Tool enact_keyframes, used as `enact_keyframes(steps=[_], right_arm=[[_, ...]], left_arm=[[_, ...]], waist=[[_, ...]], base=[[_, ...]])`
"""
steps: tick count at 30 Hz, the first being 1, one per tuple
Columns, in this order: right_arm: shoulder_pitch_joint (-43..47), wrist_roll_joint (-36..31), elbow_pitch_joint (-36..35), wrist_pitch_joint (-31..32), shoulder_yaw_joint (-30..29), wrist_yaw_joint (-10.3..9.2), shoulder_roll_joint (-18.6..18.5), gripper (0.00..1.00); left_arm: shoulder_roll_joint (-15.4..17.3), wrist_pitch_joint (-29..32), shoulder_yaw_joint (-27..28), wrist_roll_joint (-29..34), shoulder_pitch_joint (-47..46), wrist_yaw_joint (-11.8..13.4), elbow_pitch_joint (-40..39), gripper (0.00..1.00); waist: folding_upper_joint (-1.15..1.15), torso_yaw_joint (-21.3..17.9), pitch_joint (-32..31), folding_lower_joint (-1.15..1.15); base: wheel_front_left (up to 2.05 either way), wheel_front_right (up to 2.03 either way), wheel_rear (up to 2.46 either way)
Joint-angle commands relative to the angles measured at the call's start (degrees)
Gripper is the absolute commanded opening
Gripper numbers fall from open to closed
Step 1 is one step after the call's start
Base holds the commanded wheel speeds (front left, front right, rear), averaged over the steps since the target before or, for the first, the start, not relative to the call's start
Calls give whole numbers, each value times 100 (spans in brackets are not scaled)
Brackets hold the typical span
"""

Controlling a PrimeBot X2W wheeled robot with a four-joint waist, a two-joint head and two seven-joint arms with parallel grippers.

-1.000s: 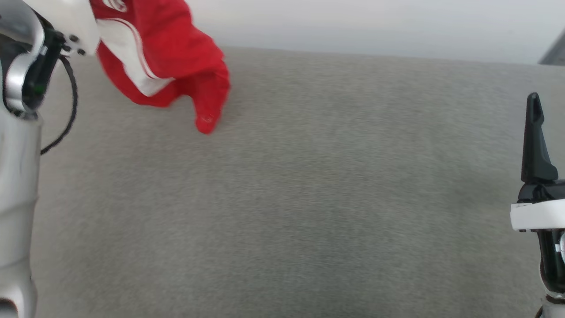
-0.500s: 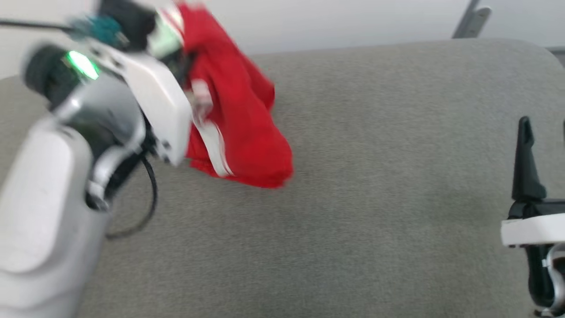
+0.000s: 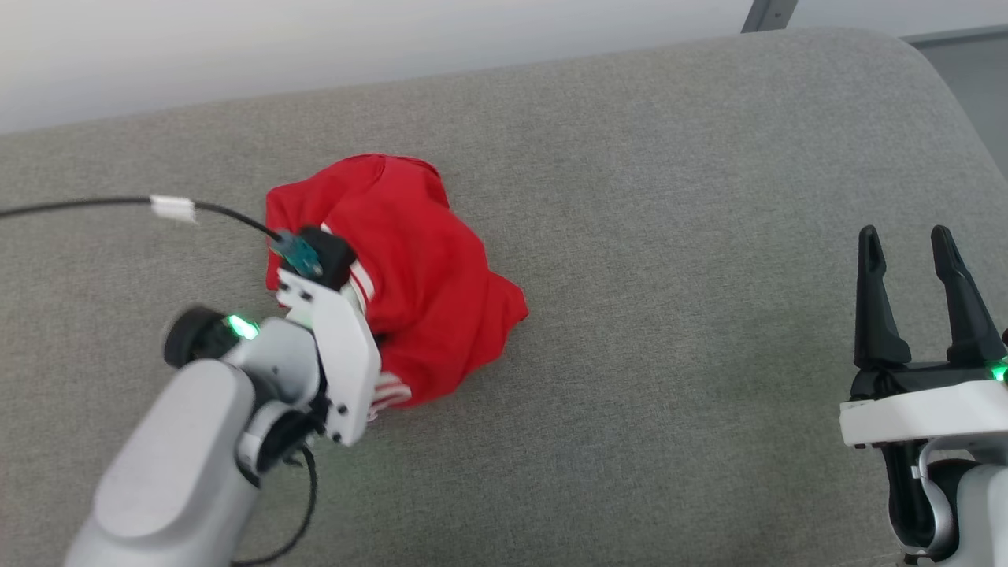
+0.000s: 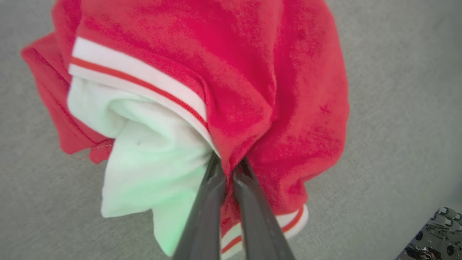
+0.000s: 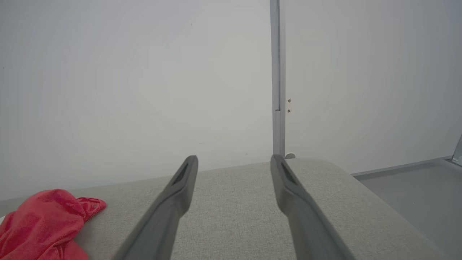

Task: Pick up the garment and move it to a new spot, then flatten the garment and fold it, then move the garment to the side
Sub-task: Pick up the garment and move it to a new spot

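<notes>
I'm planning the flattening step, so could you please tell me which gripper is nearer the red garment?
Left. The left gripper is shut on a fold of the bunched garment. The right gripper stands open, apart from it, off to its right.

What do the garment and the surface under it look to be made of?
The garment: thin soft cloth, probably knit, matte red with white striped trim; it bunches in loose folds. The surface: grey woven upholstery, matte, likely padded, judging by its fine weave and rounded corner.
</notes>
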Motion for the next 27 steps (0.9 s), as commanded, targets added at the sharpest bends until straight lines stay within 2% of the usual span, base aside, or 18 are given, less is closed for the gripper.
enact_keyframes(steps=[1, 7, 8, 9, 10, 11, 12, 20, 24, 27], right_arm=[[-45, -2, 13, -49, 20, 1, 5, 100], [-137, 82, 133, -123, 55, 1, -10, 100], [-157, 92, 140, -136, 67, 1, -9, 100], [-168, 96, 151, -145, 77, 1, -18, 100], [-168, 96, 151, -145, 77, 1, -18, 100], [-168, 95, 169, -144, 75, 1, -32, 100], [-164, 103, 186, -147, 77, 1, -40, 100], [-81, 86, 238, -159, 88, 1, -110, 100], [-8, 54, 236, -171, 125, 1, -131, 100], [100, 10, 193, -148, 122, 1, -111, 100]], left_arm=[[-60, -18, -66, -37, 95, -25, 142, 0], [-199, -122, -362, -161, -5, -112, 809, 0], [-206, -151, -378, -207, -35, -115, 867, 11], [-182, -216, -404, -199, -87, -124, 896, 40], [-182, -216, -404, -199, -87, -124, 896, 40], [-168, -296, -409, -215, -150, -134, 903, 87], [-174, -378, -391, -259, -186, -139, 913, 100], [72, -1247, -121, -321, -115, -134, 669, 100], [205, -2002, 121, -227, 129, -31, 320, 100], [309, -2627, 214, -156, 419, -52, 73, 100]], waist=[[0, -18, 19, 0], [0, -3, 41, 0], [0, 5, 34, 0], [0, 15, 23, 0], [0, 15, 23, 0], [0, 34, 6, 0], [0, 57, -14, 0], [0, 221, -247, 0], [0, 315, -406, 0], [0, 408, -530, 0]], base=[[0, 0, 0], [0, 0, 0], [0, 0, 0], [0, 0, 0], [0, 0, 0], [0, 0, 0], [0, 0, 0], [0, 0, 0], [0, 0, 0], [0, 0, 0]])
